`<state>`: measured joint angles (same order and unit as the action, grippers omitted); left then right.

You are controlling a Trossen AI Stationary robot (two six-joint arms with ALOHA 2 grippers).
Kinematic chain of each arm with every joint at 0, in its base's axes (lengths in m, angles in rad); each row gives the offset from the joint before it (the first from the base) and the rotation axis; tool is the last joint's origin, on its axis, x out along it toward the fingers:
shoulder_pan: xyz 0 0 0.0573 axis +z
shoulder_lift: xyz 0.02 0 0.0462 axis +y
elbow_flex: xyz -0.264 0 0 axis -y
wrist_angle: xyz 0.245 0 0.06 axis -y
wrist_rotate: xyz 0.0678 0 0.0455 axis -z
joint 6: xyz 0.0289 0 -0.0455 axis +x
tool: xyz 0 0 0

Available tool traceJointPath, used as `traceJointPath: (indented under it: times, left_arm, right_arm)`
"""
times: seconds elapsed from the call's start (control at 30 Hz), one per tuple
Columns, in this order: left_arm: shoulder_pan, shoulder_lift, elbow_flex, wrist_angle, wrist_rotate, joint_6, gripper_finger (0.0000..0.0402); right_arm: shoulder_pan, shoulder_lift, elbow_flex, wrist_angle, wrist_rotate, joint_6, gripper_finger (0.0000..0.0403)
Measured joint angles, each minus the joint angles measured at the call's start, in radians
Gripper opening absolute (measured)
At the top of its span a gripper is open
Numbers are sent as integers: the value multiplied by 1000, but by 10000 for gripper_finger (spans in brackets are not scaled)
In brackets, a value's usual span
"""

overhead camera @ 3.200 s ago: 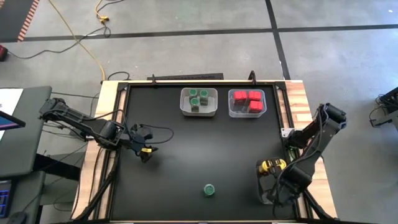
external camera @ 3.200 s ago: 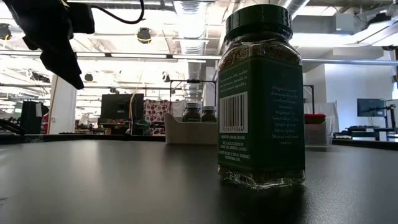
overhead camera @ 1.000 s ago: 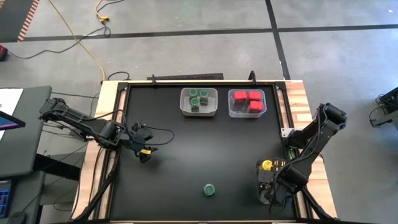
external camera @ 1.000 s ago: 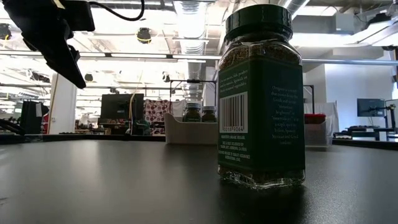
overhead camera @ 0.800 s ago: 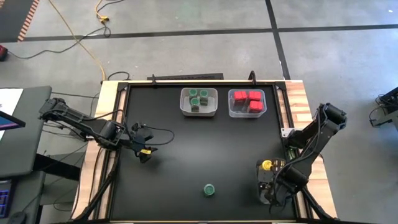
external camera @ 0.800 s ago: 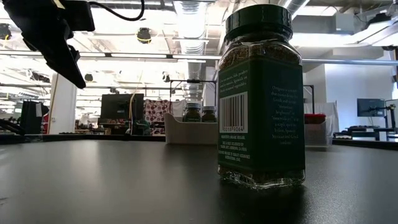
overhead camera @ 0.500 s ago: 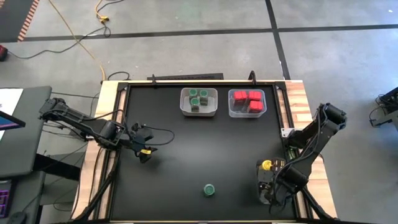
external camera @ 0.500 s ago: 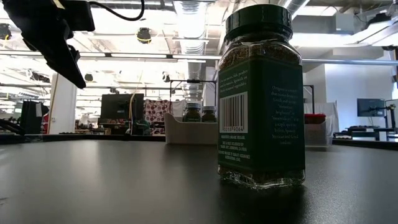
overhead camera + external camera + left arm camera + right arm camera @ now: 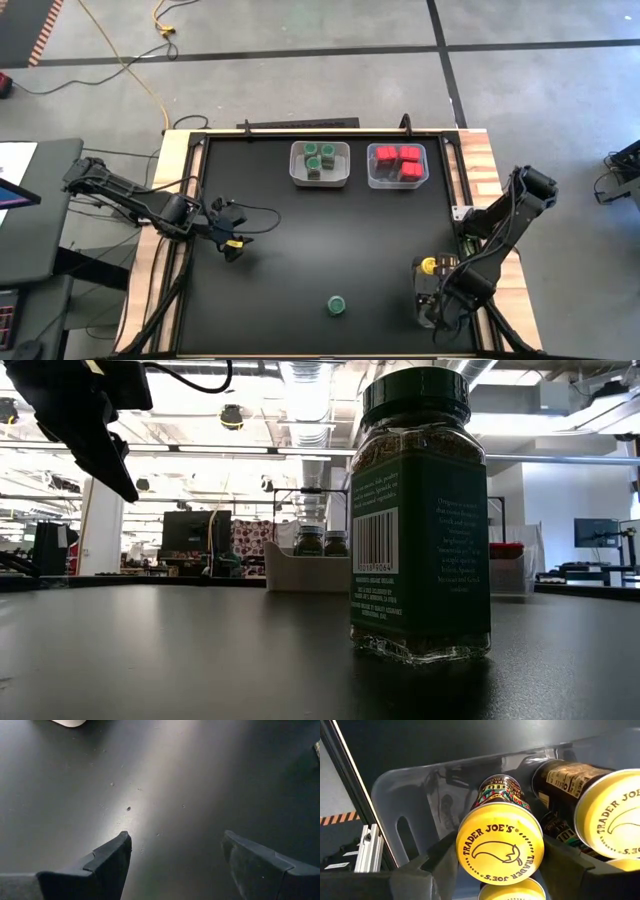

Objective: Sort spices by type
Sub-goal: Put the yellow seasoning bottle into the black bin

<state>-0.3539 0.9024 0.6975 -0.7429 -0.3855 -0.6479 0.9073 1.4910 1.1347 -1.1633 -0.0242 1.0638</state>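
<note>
The clear plastic bin at the table's near right corner (image 9: 423, 268) is mostly hidden under the dark right arm in the high view; only one yellow lid (image 9: 430, 265) shows there. In the right wrist view, a second round yellow-lidded jar (image 9: 615, 821) is cut off by the picture's edge, and two more yellow lids (image 9: 514, 891) barely peek in. The tall green-lidded glass jar (image 9: 420, 520) blocks part of the far bins in the low view, where the red boxy containers (image 9: 508, 550) are a sliver. The small print on its label is too small to read.
</note>
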Motion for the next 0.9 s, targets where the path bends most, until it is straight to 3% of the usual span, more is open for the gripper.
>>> traceJointPath:
  times: [0.9]
  left_arm:
    - [0, 0, 0, 0, 0, 0, 297]
  right_arm:
    - [0, 0, 1, 0, 0, 1, 256]
